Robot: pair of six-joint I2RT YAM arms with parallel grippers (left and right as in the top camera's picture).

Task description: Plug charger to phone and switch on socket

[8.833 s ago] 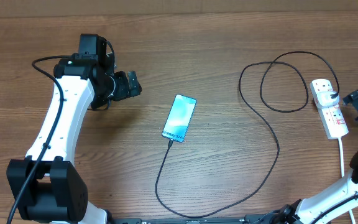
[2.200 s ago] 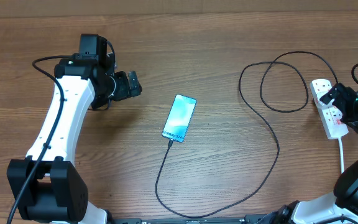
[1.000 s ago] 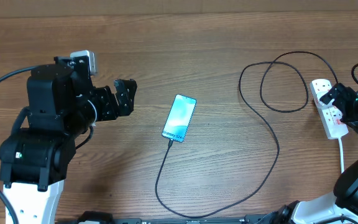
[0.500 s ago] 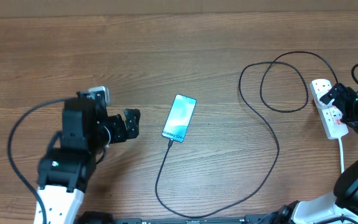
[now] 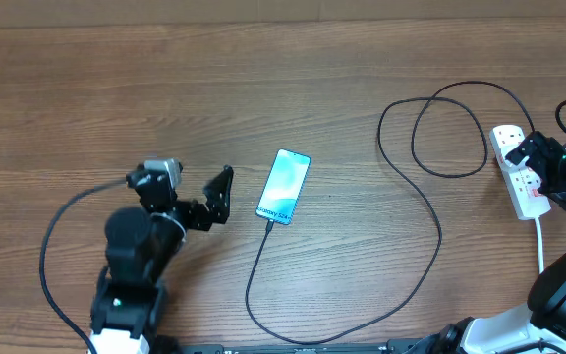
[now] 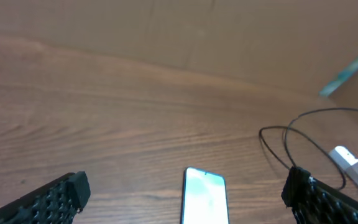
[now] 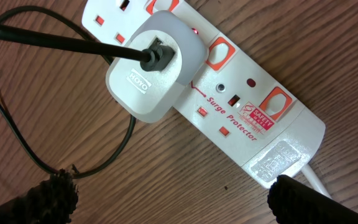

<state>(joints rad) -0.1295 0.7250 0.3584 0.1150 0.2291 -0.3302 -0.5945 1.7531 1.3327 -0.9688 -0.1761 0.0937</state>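
My left claw [image 5: 218,197] hangs well above the wooden table [image 5: 165,88], fingers spread wide, just left of the phone [image 5: 284,186] and not touching it. From my left wrist the phone sits straight ahead in the gap between my two fingers, its screen lit. It lies tilted near the middle of the table, and the black cable [image 5: 430,226] runs into its near end. From there the cable dips toward the near edge, sweeps right and far, and curls into overlapping loops beside the power strip [image 7: 229,93]. The strip lies at the far right, with its white cord [image 5: 540,246] trailing toward the near edge. My right claw [image 7: 171,184] hovers over it, fingers held wide apart and gripping nothing. From above it covers the strip's middle. A white adapter [image 7: 148,74] fills one outlet, the black cable coming out of its face. A red switch [image 7: 217,53] sits just beside the adapter.
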